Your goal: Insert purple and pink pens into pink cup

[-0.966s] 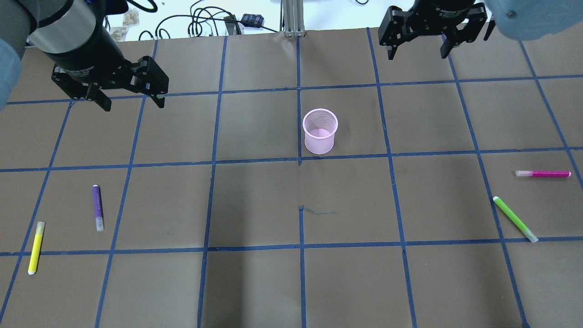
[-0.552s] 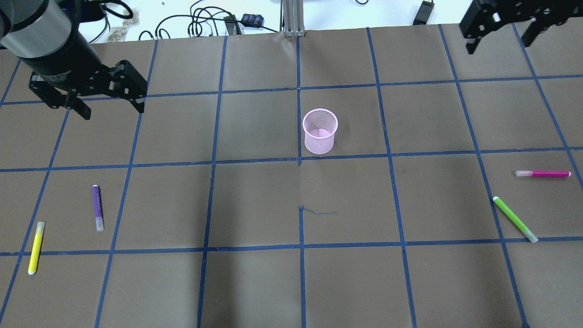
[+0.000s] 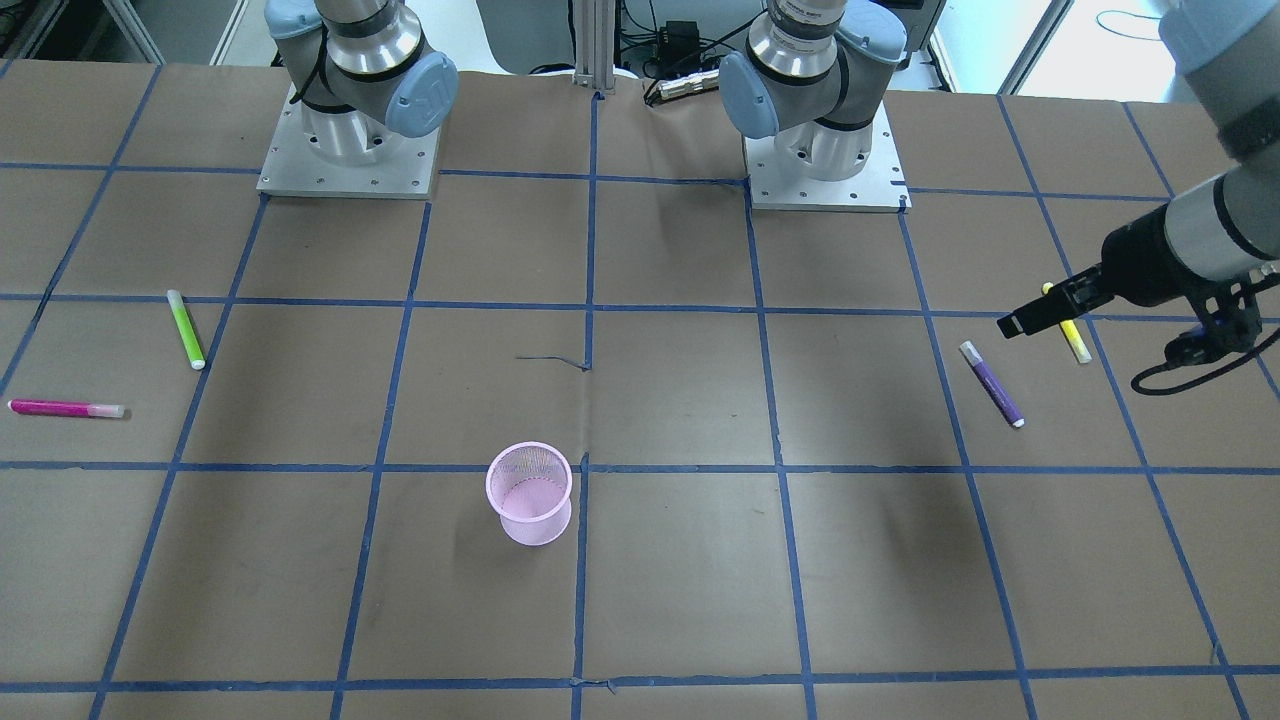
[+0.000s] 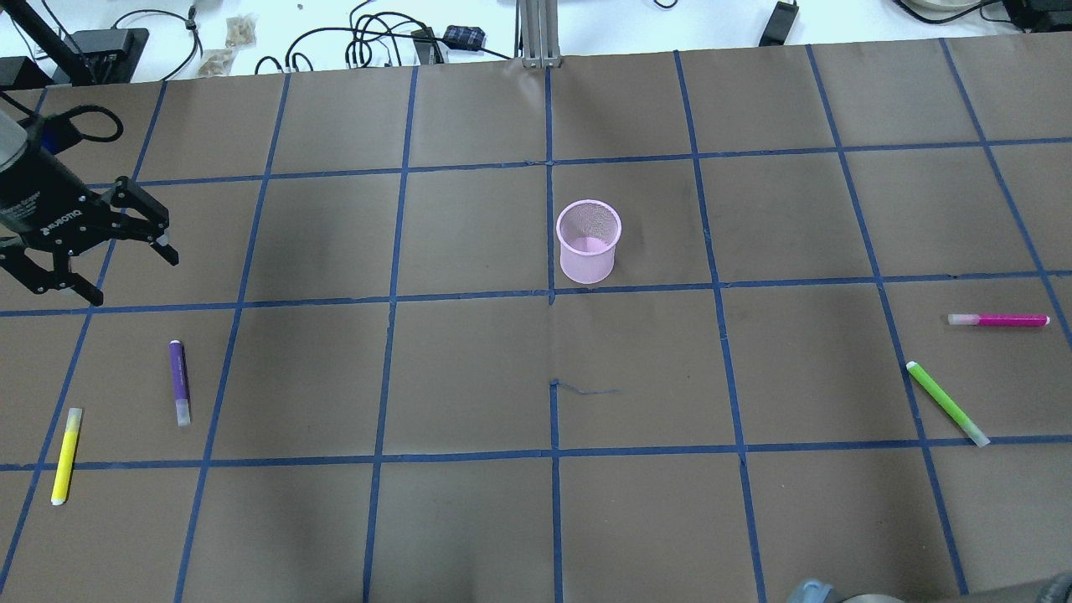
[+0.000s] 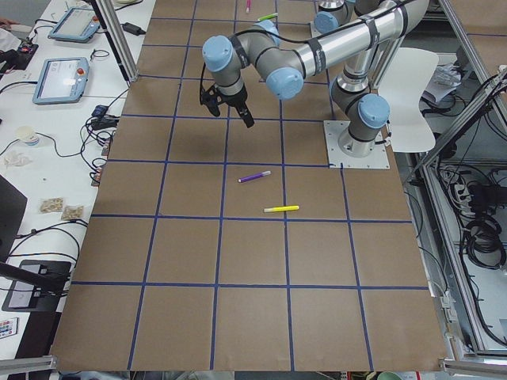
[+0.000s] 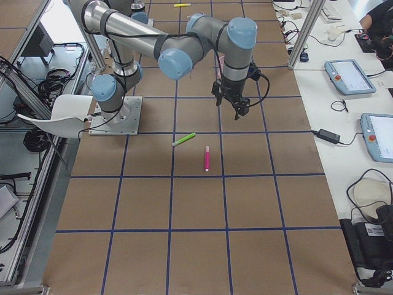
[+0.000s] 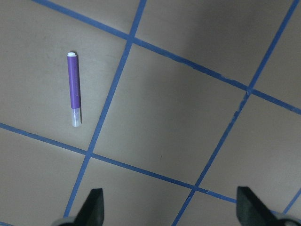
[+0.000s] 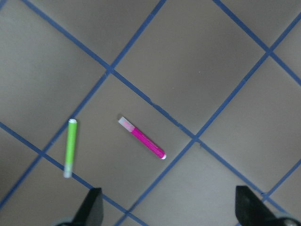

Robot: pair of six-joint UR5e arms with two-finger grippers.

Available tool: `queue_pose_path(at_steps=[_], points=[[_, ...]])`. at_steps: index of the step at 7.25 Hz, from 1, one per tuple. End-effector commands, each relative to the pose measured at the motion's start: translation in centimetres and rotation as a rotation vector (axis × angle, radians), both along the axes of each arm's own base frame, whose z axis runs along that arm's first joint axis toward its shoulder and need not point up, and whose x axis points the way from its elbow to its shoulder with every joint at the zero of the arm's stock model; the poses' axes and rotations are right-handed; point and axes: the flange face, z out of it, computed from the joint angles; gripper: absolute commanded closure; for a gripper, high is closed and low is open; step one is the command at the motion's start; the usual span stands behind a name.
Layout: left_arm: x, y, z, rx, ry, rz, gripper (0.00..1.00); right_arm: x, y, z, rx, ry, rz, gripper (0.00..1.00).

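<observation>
The pink mesh cup [image 4: 589, 243] stands upright near the table's middle and also shows in the front view [image 3: 530, 495]. The purple pen [image 4: 179, 381] lies flat at the left, and shows in the left wrist view [image 7: 74, 88]. My left gripper [image 4: 134, 276] hovers open and empty, up and left of it. The pink pen [image 4: 998, 319] lies flat at the far right, and shows in the right wrist view [image 8: 142, 138]. My right gripper [image 8: 171, 207] is open and empty above it, out of the overhead view.
A yellow pen [image 4: 66, 455] lies left of and below the purple pen. A green pen [image 4: 947, 403] lies close to the pink pen. Cables lie past the table's far edge. Both arm bases [image 3: 350, 140] stand at the robot's side.
My left gripper has moved left and nearer, toward the purple pen. My right gripper has moved out of the overhead view to the right. Pens and cup have not moved.
</observation>
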Motion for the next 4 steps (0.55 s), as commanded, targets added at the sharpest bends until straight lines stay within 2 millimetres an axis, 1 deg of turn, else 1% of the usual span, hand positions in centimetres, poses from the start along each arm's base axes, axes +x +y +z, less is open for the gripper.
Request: queue_pose_path(at_steps=[1, 2, 3, 4], points=[[5.1, -1.4, -7.5, 0.097, 0.027, 0.043, 0.0, -9.4, 1.3, -5.6, -0.1, -0.12, 0.244, 0.02], [6.6, -1.7, -10.3, 0.127, 0.025, 0.044, 0.0, -12.4, 1.6, -8.8, -0.147, -0.203, 0.304, 0.02], [7.2, -2.0, -12.4, 0.132, 0.035, 0.008, 0.0, -15.2, 2.2, -12.6, -0.167, -0.291, 0.294, 0.05], [8.5, -2.3, -14.3, 0.145, 0.011, -0.021, 0.0, -17.6, 3.1, -16.0, -0.192, -0.345, 0.362, 0.07]])
